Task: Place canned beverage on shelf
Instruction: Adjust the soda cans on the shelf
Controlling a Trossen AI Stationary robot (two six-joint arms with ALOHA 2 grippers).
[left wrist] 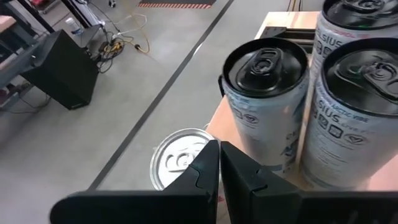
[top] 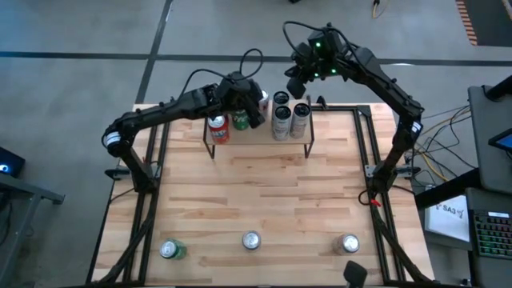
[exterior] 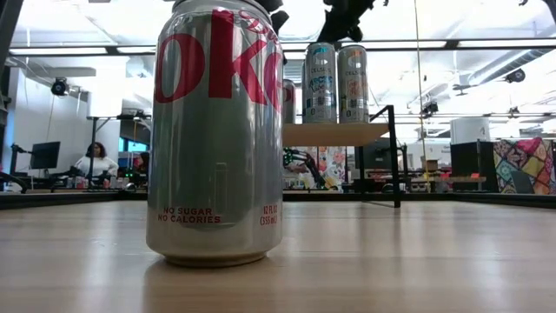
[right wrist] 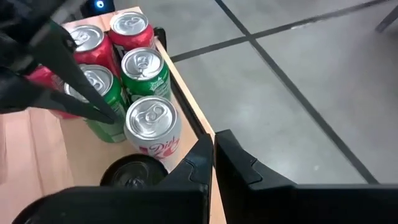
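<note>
The shelf stands at the table's far middle and holds several cans: red, green, a silver-white Diet Coke can and tall Celsius cans. My left gripper is shut and empty. It hovers over the shelf between the green cans and the silver-white can; it also shows in the high view. My right gripper is shut and empty, raised above the shelf's far right corner. My left gripper's shut fingers reach in beside a green can and the silver-white can. I cannot tell whether they touch either can.
Three cans stand along the table's near edge: a green one, a silver Diet Coke that fills the low view, and another silver one. The table's middle is bare wood. A person sits in the room behind.
</note>
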